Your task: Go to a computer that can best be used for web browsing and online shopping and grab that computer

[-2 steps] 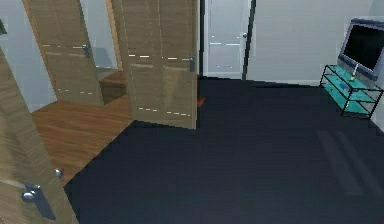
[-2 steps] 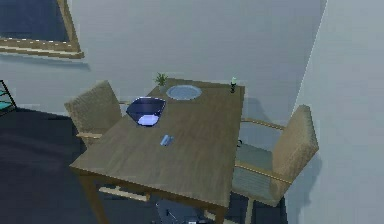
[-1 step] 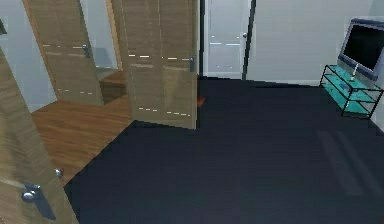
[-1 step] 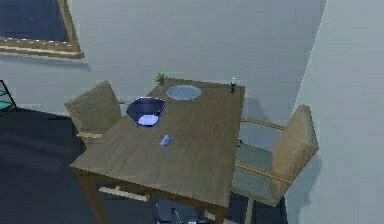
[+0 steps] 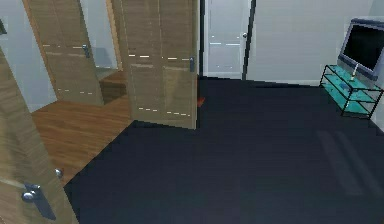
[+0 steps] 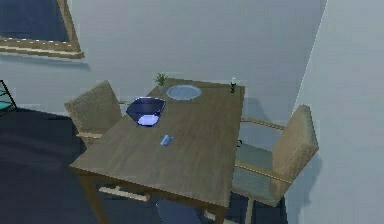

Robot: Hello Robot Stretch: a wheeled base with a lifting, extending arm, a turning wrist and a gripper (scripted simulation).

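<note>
1. Where the computer is sitting cannot be told from these views.
2. The gripper's state cannot be told either, so places are being given by each view's sides and not against the gripper.
3. A dark flat screen in a grey frame [image 5: 360, 48] is standing at the forward view's right edge, resting on a teal glass stand with shelves [image 5: 350, 90] against the pale wall.
4. A dark blue-grey carpet [image 5: 250, 150] is spreading from that stand across the room; a strip of brown wooden floor [image 5: 85, 130] is meeting it at the forward view's left.
5. A tall brown wooden door [image 5: 160, 60] is standing ajar where the two floors meet, and a white panelled door [image 5: 226, 38] is showing behind it.
6. In the arm side view, a rectangular brown wooden table [image 6: 200, 170] is standing near the pale wall.
7. A deep blue bowl [image 6: 146, 110] is sitting on it, with a round grey plate [image 6: 184, 92] just beyond and a small blue object [image 6: 166, 141] nearer the table's middle.
8. A small green plant [image 6: 160, 78] and a small dark bottle-like thing [image 6: 234, 84] are standing at the table's far edge.
9. Two tan upholstered chairs are flanking the table, one at the arm side view's left [image 6: 95, 108] and one at its right [image 6: 290, 150].
10. A wood-framed picture [image 6: 35, 25] is hanging at the upper left.
</note>
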